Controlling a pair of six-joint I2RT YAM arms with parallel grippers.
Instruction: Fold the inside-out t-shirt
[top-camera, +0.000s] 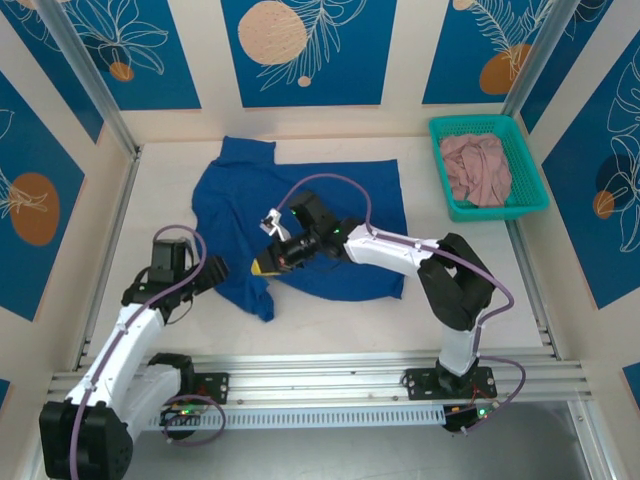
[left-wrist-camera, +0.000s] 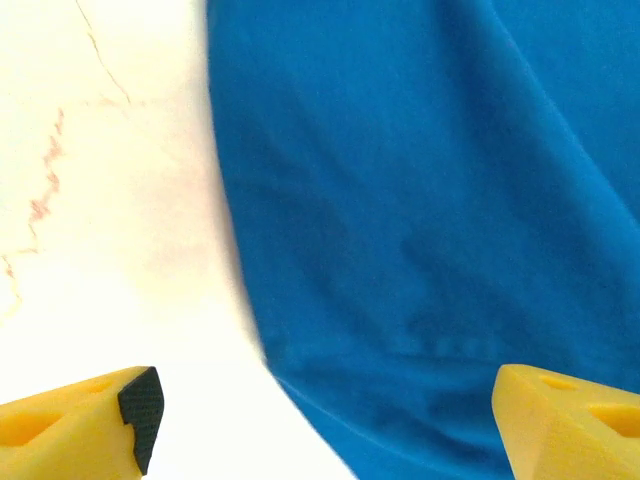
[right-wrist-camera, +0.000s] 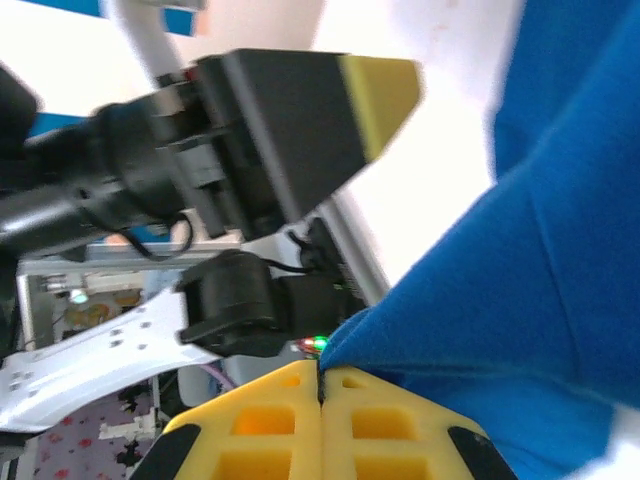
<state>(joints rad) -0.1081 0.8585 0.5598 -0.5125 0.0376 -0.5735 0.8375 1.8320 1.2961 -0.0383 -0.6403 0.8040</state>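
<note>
- Top external view: the inside-out t-shirt (top-camera: 330, 215) lies spread over the middle of the surface (top-camera: 470, 300). One sleeve points toward the far edge, and a narrow tail of cloth trails toward the near edge.
- The right arm stretches across the shirt, with the right gripper (top-camera: 266, 264) at its near-left hem. The left gripper (top-camera: 212, 272) sits just beside that hem on the left.
- A teal basket (top-camera: 440, 135) in the far right corner holds a pink garment (top-camera: 478, 168), well apart from the work.
- Left wrist view: the left gripper (left-wrist-camera: 325, 400) stands wide open with nothing between its fingers. The shirt's edge runs down between them, blue cloth to one side and bare surface to the other.
- Right wrist view: the right gripper (right-wrist-camera: 320, 400) is closed, its yellow fingers pressed together on a small peak of blue cloth at their very tips. The left gripper faces it from close by.
- Risk: the pinch looks shallow, so a quick lift or sideways pull could let the cloth slip free.
- Risk: because the hem lies between the left fingers, they may close on a single layer or scrape the surface, which would leave the fold crooked.
- Risk: the two grippers are near each other and could knock together.
- Risk: dragging from one corner alone would likely bunch the shirt.
</note>
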